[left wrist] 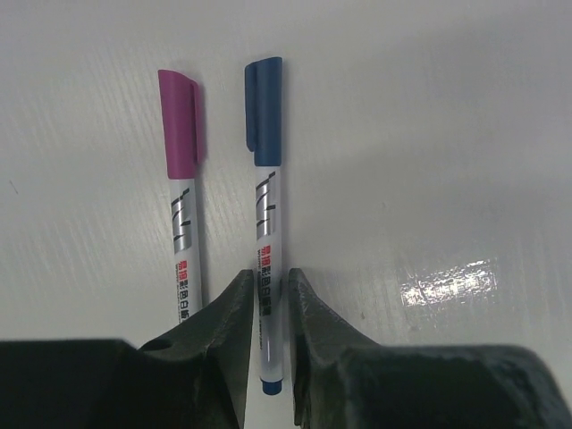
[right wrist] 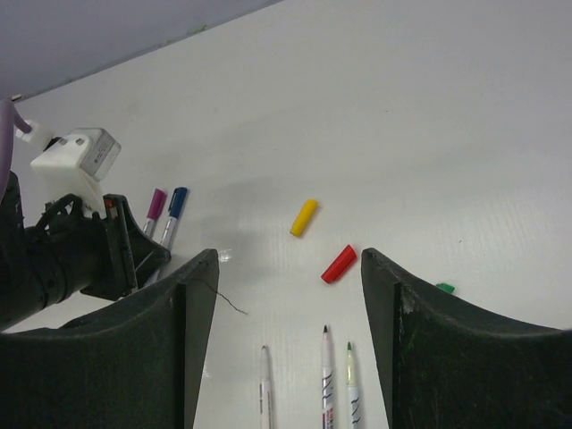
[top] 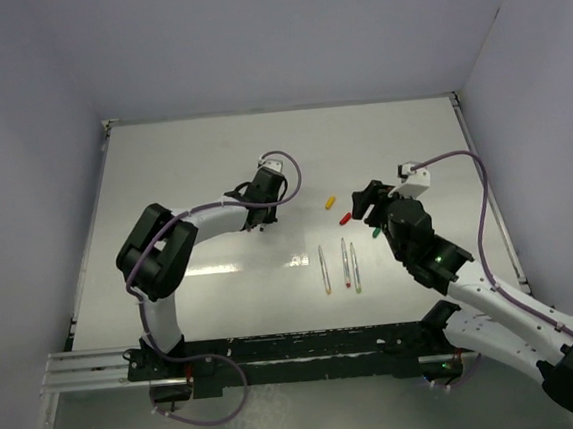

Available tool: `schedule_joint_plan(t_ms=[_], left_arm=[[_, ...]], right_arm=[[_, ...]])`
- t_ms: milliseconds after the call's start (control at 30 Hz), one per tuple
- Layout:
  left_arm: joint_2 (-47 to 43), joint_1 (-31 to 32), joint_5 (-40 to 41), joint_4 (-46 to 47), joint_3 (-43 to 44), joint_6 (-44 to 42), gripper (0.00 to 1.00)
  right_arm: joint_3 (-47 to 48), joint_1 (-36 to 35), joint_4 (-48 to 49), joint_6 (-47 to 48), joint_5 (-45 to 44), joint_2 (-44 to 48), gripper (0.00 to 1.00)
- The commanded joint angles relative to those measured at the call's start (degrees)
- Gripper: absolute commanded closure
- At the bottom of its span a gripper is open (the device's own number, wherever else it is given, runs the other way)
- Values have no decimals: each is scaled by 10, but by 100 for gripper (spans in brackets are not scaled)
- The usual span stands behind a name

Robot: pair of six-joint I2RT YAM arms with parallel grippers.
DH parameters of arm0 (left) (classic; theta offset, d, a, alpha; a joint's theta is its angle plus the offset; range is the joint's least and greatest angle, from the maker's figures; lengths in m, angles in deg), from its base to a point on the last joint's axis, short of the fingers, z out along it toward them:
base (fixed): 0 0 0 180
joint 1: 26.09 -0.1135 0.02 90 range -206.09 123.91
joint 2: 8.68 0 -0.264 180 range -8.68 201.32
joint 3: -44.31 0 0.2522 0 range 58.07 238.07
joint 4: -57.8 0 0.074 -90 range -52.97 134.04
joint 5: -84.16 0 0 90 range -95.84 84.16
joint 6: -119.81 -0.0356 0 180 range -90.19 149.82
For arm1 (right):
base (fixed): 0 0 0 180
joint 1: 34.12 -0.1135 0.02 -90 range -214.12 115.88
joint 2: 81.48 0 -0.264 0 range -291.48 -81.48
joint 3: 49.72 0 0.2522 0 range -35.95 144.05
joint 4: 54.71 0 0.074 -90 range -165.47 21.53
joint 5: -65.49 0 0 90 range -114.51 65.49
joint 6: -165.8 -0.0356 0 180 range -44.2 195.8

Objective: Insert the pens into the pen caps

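In the left wrist view, my left gripper [left wrist: 268, 273] is closed narrowly around the barrel of a pen with a blue cap [left wrist: 266, 197] that lies on the table. A pen with a purple cap [left wrist: 183, 223] lies parallel just left of it. My right gripper [right wrist: 288, 259] is wide open and empty, hovering over the loose yellow cap [right wrist: 304, 217] and red cap [right wrist: 339, 264]. The green cap [right wrist: 444, 288] peeks out beside its right finger. Three uncapped pens [top: 345, 263] lie side by side near the table's middle, and their tips show in the right wrist view [right wrist: 326, 375].
The white table [top: 192, 163] has raised edges at the left, back and right. The left arm's wrist [top: 264, 191] shows at the left of the right wrist view [right wrist: 71, 250]. Purple cables loop off both arms.
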Motion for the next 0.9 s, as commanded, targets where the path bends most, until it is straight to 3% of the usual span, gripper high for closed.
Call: schedule_joint_plan(t_ms=[0,267,567,733,867], left_arm=[[2,-3,7,1,23,11,74],[-42,-3,0,6,23,5,69],[-135,4,-90,23,14,3,65],[-157,40,-128,7,-1,9,64],[-161,103,-133,-3,-20,13,63]], right_arm=[[5,0,15,-13,1,-2,33],[8,0,22,-11,4,-10,34],[5,0,26,-12,-10,-13,34],[5,0,18,-12,-18,-5,34],[1,0,12,-12,-24,9,34]])
